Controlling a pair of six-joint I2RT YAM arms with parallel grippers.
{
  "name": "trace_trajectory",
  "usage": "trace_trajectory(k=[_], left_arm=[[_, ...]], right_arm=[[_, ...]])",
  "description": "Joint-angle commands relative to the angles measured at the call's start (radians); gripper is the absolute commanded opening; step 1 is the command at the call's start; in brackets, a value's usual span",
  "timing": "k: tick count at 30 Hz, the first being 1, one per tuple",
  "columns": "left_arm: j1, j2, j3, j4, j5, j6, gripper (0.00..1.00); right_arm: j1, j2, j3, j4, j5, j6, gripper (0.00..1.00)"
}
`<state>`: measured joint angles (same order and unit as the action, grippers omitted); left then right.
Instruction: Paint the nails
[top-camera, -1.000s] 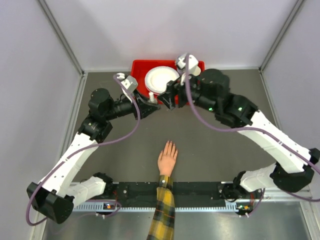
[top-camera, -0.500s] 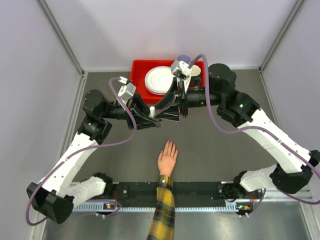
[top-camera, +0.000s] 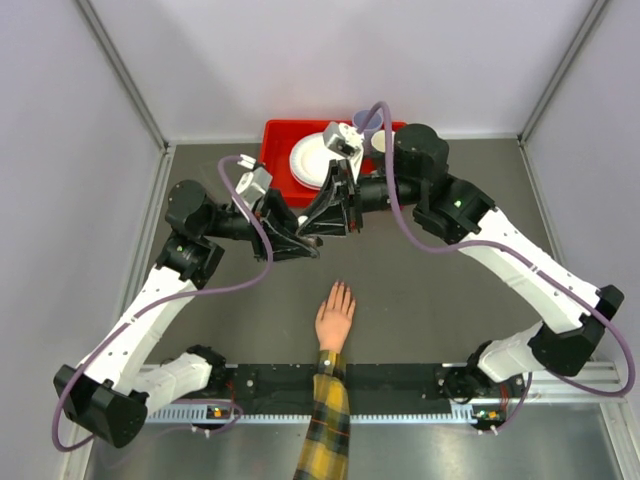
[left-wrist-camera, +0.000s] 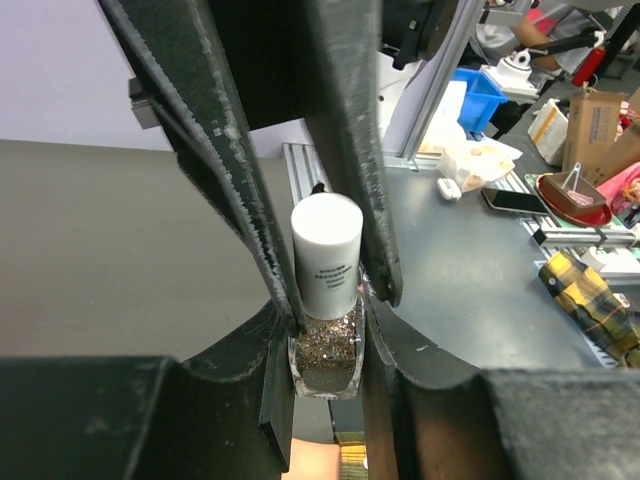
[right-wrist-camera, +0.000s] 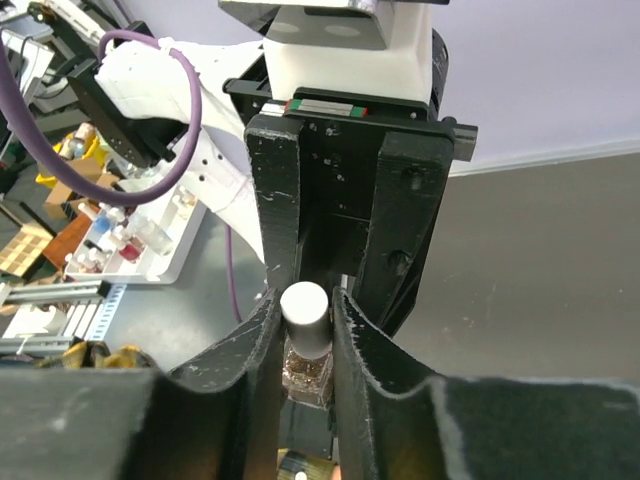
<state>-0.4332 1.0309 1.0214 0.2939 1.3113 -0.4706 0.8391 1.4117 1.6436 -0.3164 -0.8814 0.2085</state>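
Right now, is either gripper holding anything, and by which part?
The left gripper holds the polish bottle by its glass body; right gripper pinches its white cap.

The hand (top-camera: 335, 322) is lying on the table (top-camera: 430, 290) by its near edge, midway between the arm bases, its nails (top-camera: 340, 288) pointing toward the far side. Beyond it, above the table, the bottle (left-wrist-camera: 326, 300) is sitting between the left gripper (left-wrist-camera: 326, 375), clamping its body, and the right gripper (right-wrist-camera: 305, 335), pinching its cap. Behind them the tray (top-camera: 280, 135) is resting at the far edge, a plate (top-camera: 312, 160) lying in it.
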Motion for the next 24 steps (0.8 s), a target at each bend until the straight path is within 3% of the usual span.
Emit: trace_trajectory(k=[1,2,4,5,7,8,9,12,17,18,19,20,22,24], left_arm=[[0.002,-0.022,0.006,0.045,-0.021,0.018,0.00],[0.002,-0.023,0.014,0.022,-0.064,0.039,0.00],[0.002,-0.028,0.048,-0.123,-0.153,0.154,0.00],[0.001,-0.026,0.061,-0.184,-0.267,0.199,0.00],[0.001,-0.026,0.089,-0.323,-0.477,0.295,0.00],[0.001,-0.031,0.088,-0.326,-0.574,0.303,0.00],[0.001,-0.032,0.083,-0.326,-0.821,0.291,0.00],[0.001,-0.028,0.048,-0.248,-1.029,0.239,0.00],[0.002,0.023,0.055,-0.128,-0.945,0.181,0.00],[0.001,0.032,0.063,-0.136,-0.914,0.184,0.00],[0.001,0.038,0.075,-0.148,-0.855,0.187,0.00],[0.001,0.041,0.074,-0.162,-0.816,0.190,0.00],[0.002,0.035,0.065,-0.180,-0.715,0.205,0.00],[0.001,0.023,0.060,-0.223,-0.638,0.243,0.00]], right_arm=[[-0.006,0.001,0.045,0.054,-0.007,0.015,0.12],[-0.006,-0.002,0.044,0.048,0.010,0.014,0.00],[-0.006,-0.016,0.038,0.028,0.103,0.008,0.00],[-0.002,-0.026,0.027,0.019,0.151,0.012,0.00],[0.046,-0.075,-0.014,0.002,0.475,-0.012,0.00],[0.165,-0.089,-0.024,-0.027,0.666,-0.079,0.00],[0.233,-0.092,-0.028,-0.030,1.101,-0.105,0.00],[0.342,-0.039,0.024,-0.087,1.474,-0.074,0.00],[0.348,0.001,0.090,-0.193,1.500,-0.017,0.01],[0.347,-0.005,0.091,-0.194,1.456,-0.020,0.08],[0.338,-0.010,0.100,-0.193,1.423,-0.026,0.27],[0.333,-0.017,0.104,-0.196,1.391,-0.037,0.37],[0.290,-0.043,0.113,-0.213,1.250,-0.044,0.52],[0.255,-0.084,0.104,-0.216,1.091,-0.038,0.56]])
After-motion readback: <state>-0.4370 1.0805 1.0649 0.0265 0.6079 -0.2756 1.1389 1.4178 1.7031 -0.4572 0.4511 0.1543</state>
